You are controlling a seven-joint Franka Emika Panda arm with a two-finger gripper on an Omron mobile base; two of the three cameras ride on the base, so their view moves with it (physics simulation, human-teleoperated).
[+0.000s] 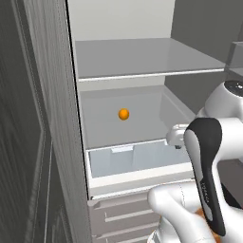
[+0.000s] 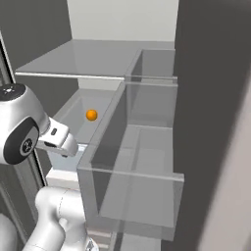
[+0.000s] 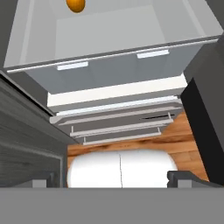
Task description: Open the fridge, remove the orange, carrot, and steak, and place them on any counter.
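Note:
The fridge (image 1: pixel 142 57) stands open, white inside with grey shelves. The orange (image 1: pixel 124 114) is a small round ball lying alone on the lower shelf, toward its back; it also shows as the orange (image 2: pixel 91 115) and at the top edge of the hand view as the orange (image 3: pixel 76 4). My gripper (image 3: pixel 113 179) is open with nothing between its fingertips (image 3: pixel 43 179), held in front of the fridge just above the level of the orange's shelf and pointing down its front. The carrot, the steak and the counter are out of view.
A pale crisper drawer (image 1: pixel 137 159) sits under the orange's shelf, with outer drawers (image 1: pixel 123 213) below. The open door's clear bins (image 2: pixel 132 162) stand to the right. A dark grey cabinet panel (image 1: pixel 23 142) flanks the left. Wooden floor (image 3: pixel 175 140) lies beneath.

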